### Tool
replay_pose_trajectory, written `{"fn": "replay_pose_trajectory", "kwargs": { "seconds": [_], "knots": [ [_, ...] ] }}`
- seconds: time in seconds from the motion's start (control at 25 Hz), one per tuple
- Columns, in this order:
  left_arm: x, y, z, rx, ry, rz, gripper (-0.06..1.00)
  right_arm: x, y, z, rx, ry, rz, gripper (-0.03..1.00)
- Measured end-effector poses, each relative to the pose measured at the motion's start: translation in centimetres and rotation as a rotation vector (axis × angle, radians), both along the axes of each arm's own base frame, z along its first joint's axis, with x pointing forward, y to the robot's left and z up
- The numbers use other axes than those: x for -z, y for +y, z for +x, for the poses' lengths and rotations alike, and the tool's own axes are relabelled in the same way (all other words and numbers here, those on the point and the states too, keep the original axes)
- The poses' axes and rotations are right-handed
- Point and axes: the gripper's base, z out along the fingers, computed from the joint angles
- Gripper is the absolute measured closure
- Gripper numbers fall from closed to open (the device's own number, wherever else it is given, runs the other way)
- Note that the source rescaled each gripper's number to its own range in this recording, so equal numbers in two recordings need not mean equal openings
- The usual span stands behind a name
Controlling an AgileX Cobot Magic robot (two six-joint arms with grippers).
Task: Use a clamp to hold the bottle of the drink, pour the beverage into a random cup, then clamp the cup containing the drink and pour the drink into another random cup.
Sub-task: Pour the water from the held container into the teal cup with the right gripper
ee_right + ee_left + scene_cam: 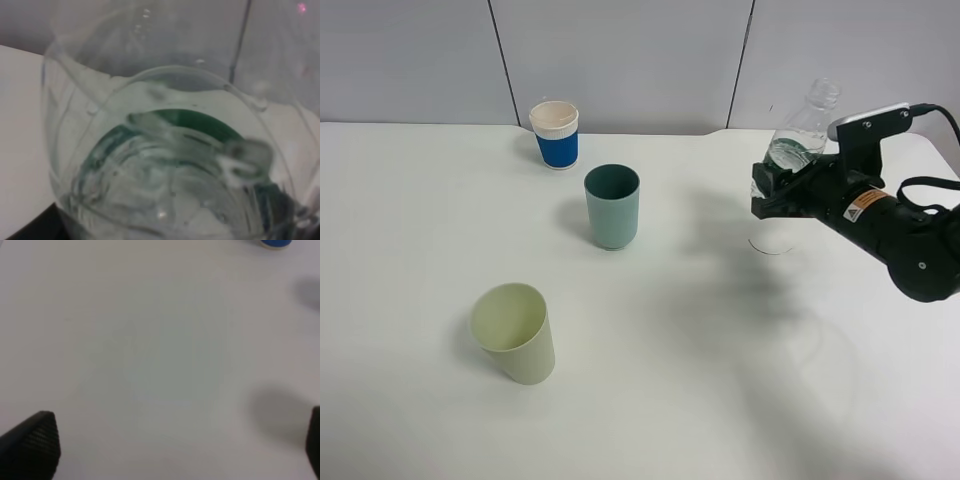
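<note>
My right gripper is clamped tight on the uncapped water bottle, tilted, at the table's right side. Nothing is poured yet. Next I must carry it well left over the teal tumbler and tip.

Light was bright and even on the table — shadows soft and faint; both wrist views were blurred, the bottle most.

Three cups on white table
</note>
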Motion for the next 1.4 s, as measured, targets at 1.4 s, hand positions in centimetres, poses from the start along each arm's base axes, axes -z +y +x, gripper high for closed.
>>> {"fn": "replay_pose_trajectory", "kwargs": {
  "seconds": [1.4],
  "knots": [
    [0.0, 0.0, 0.0, 0.000, 0.000, 0.000, -0.06, -7.8, 12.5, 5.5, -0.330, 0.183, -0.396, 0.96]
  ]
}}
